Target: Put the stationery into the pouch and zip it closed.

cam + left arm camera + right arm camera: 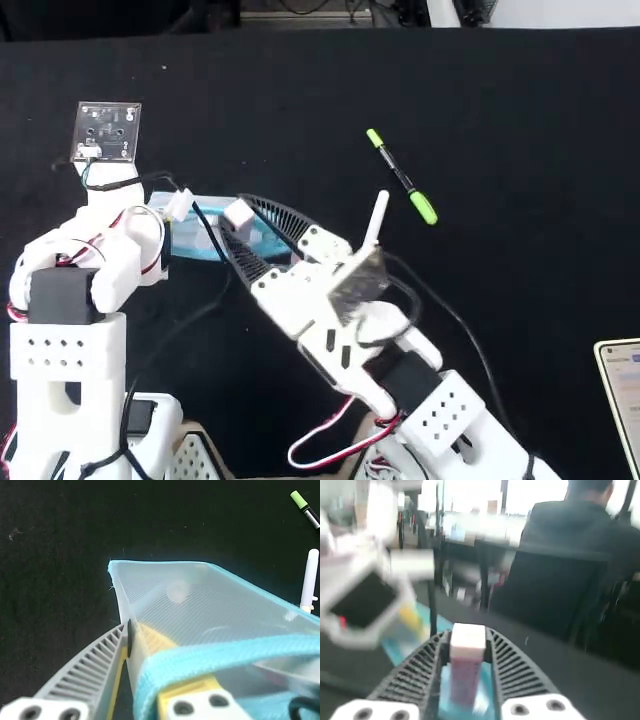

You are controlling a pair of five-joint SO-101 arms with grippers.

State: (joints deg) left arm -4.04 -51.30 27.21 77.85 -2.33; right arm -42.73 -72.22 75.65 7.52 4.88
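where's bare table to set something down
Bare table: right of the green marker up to the edge device, and the far side beyond the pouch. Crowded there: left end effector grips it, right end effector holds a white-capped stick by it.

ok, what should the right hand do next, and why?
Probably lower the right hand a little and ease the pink stick into the pouch. The hand is shut on the stick over the pouch, which the left hand clamps by its edge. The marker and pen lie on the table.
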